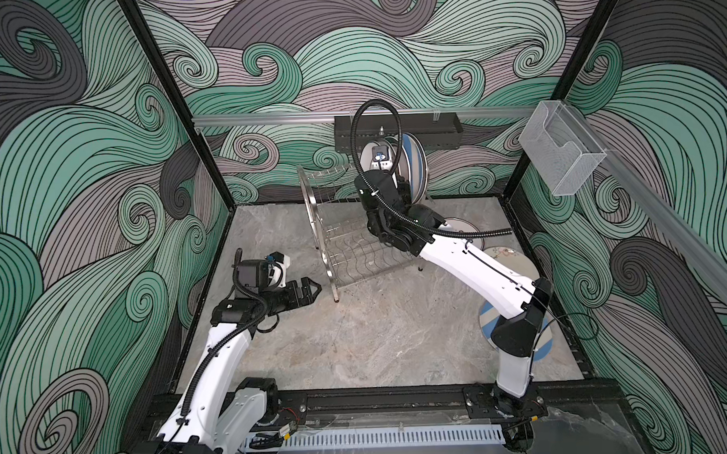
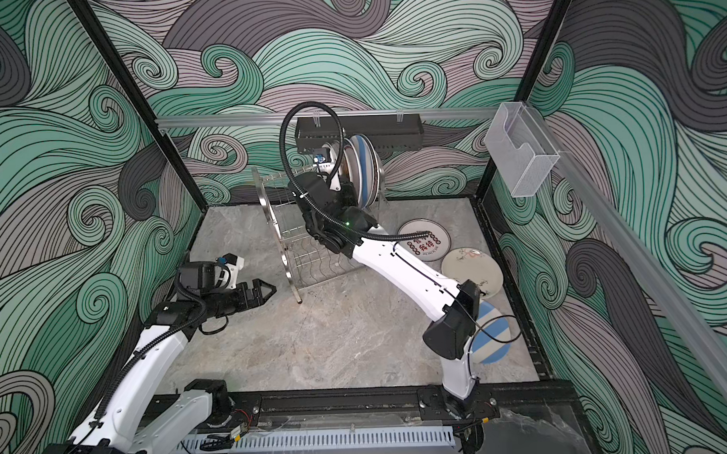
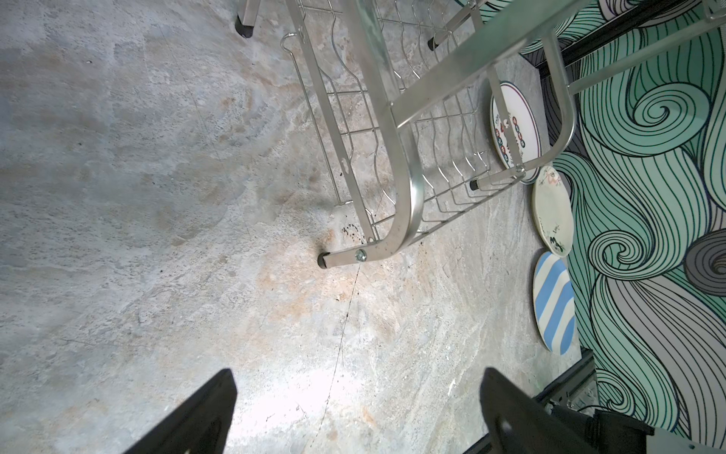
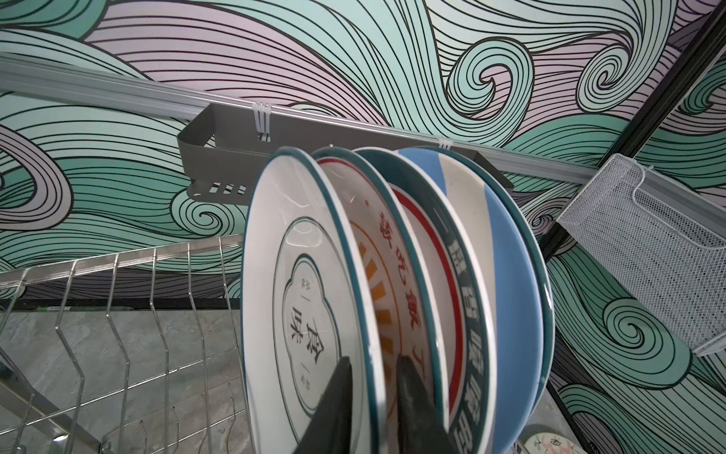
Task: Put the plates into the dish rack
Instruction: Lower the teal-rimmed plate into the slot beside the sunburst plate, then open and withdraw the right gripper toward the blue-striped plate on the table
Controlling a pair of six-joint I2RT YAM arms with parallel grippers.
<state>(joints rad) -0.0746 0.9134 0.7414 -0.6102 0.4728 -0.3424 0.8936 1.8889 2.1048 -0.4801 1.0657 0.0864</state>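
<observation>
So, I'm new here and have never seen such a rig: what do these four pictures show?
Two white-and-black robot arms work over a grey stone-look table. Two pictures look down from overhead; two come from cameras on the arms' wrists. A shiny two-tier steel wire dish rack holds several plates upright. The right gripper has its jaws either side of the rim of a teal-rimmed white plate in the rack; whether it grips is unclear. The left gripper hovers open and empty. Three more lie flat on the table: a red-and-black lettered plate, a cream plate and a blue-and-white striped plate.
</observation>
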